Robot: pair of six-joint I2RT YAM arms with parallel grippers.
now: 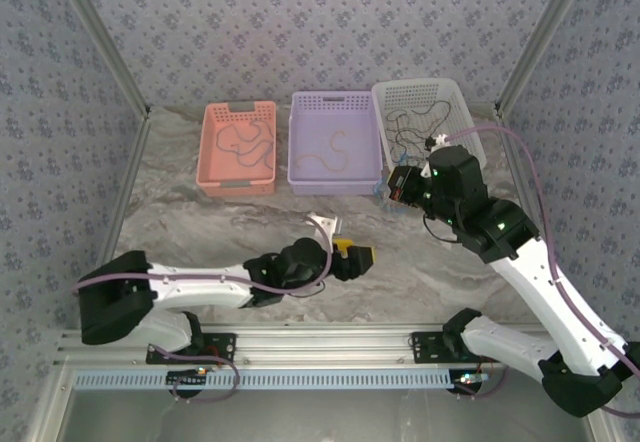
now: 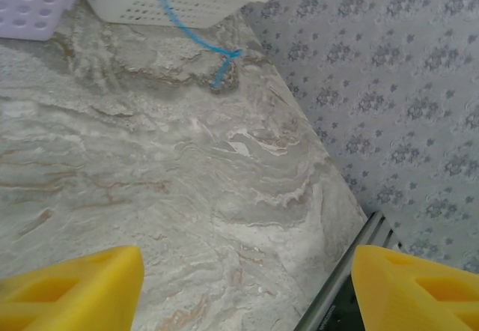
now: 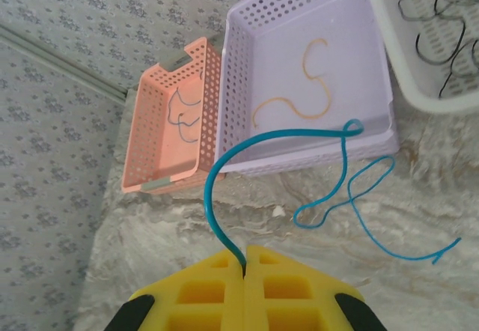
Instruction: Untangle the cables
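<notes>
Looping blue cable (image 3: 299,130) — in right pincer (image 3: 245,260)

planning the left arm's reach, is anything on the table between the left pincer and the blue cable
Nothing visible does: bare marble table runs from the left pincer to the blue cable beside the white basket.

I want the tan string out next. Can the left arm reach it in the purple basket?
Probably yes. The left gripper is open and empty, the tan cable lies in the open-topped purple basket, and bare table lies between them.
</notes>
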